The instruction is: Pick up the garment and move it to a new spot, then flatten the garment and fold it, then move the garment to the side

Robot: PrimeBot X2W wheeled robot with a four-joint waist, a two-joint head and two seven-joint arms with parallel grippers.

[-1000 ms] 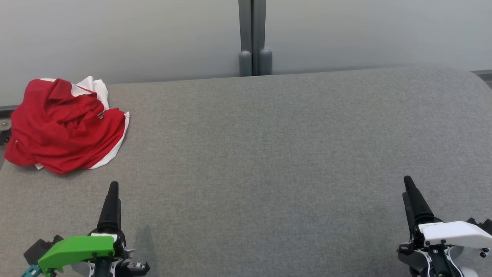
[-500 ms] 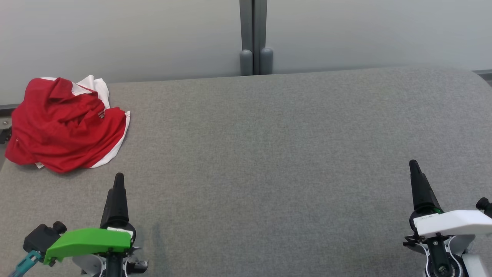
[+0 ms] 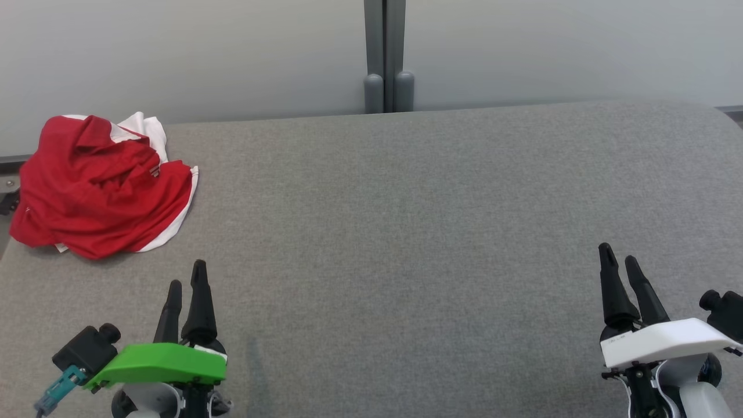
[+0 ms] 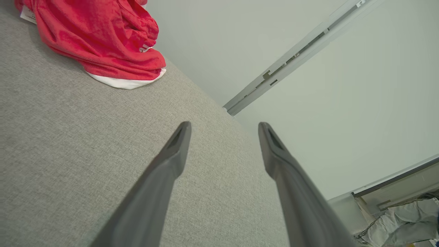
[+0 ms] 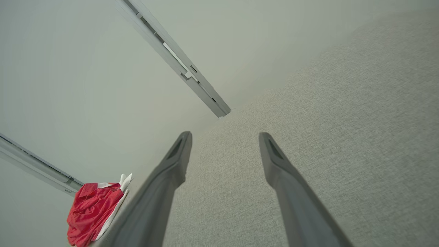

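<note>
Red with white panels, the garment (image 3: pixel 101 186) lies crumpled at the far left corner of the grey fabric surface (image 3: pixel 395 232), touching neither tool. Nearer the robot, well apart from the garment, the left tool (image 3: pixel 187 276) hovers with its fingers spread, nothing between them. At the lower right, the right tool (image 3: pixel 617 253) is likewise spread and empty, its fingers pointing toward the far edge.

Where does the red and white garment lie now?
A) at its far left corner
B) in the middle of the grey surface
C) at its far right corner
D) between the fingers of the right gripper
A: the crumpled garment lies at the far left corner of the grey surface.
</note>
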